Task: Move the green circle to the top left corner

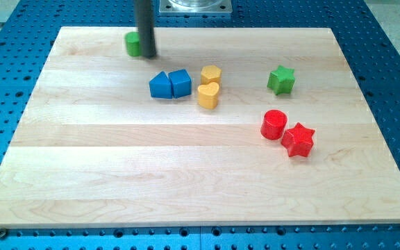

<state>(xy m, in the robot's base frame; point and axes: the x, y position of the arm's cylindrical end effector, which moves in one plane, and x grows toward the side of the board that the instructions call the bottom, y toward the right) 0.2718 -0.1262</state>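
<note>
The green circle (pixel 132 44) sits near the view's top edge of the wooden board (pixel 117 173), left of centre. My tip (pixel 146 55) stands right against the green circle's right side and hides part of it. The rod rises straight up out of the view's top.
Two blue blocks (pixel 170 85) lie side by side near the middle. A yellow block (pixel 211 74) and a yellow heart (pixel 208 95) sit just right of them. A green star (pixel 281 80) is at the right. A red circle (pixel 273 125) and red star (pixel 298 139) lie lower right.
</note>
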